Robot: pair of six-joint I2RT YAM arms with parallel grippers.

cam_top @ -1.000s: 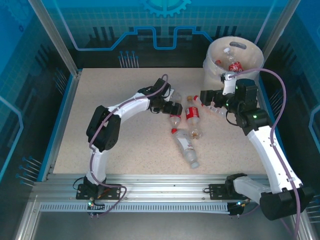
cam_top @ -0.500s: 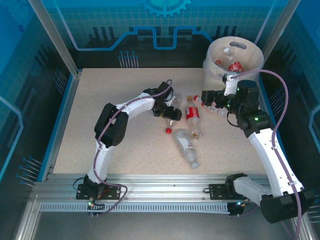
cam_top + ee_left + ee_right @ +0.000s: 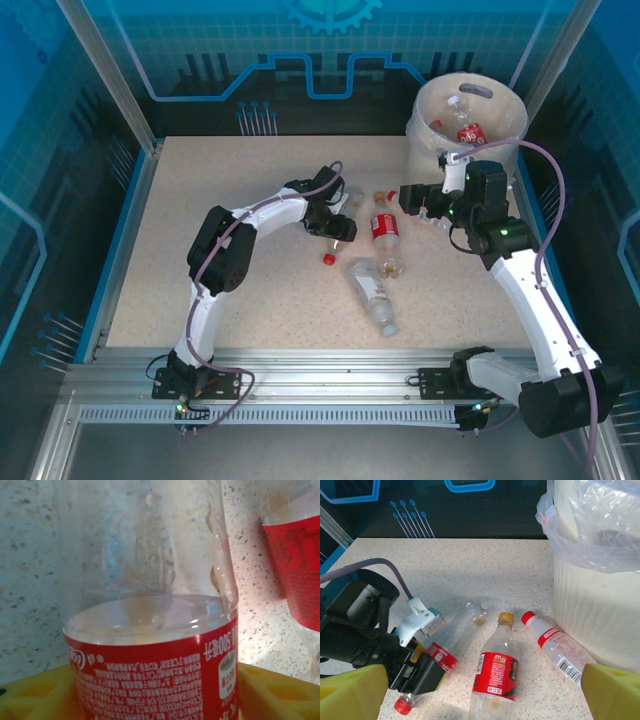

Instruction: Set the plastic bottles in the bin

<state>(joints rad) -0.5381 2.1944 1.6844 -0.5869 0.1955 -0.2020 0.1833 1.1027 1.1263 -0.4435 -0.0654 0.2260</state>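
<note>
Jaws of the left gripper (image 3: 340,226) are closed on a red-labelled bottle (image 3: 150,645), held low over the counter (image 3: 200,220). The right gripper (image 3: 412,197) has its jaws wide and holds nothing. Near it, a red-capped bottle (image 3: 555,645) lies just beside the bin (image 3: 600,605), and an orange-capped bottle (image 3: 495,672) lies next to that one. A clear bottle (image 3: 372,295) lies nearer the arm bases. Other bottles (image 3: 468,131) are already inside the bin.

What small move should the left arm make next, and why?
Probably lift straight up. The left gripper has its yellow fingers on both sides of a red-labelled bottle, whose red cap is near the table. Other bottles lie close beside it, so rising first should clear them before going to the bin.
</note>
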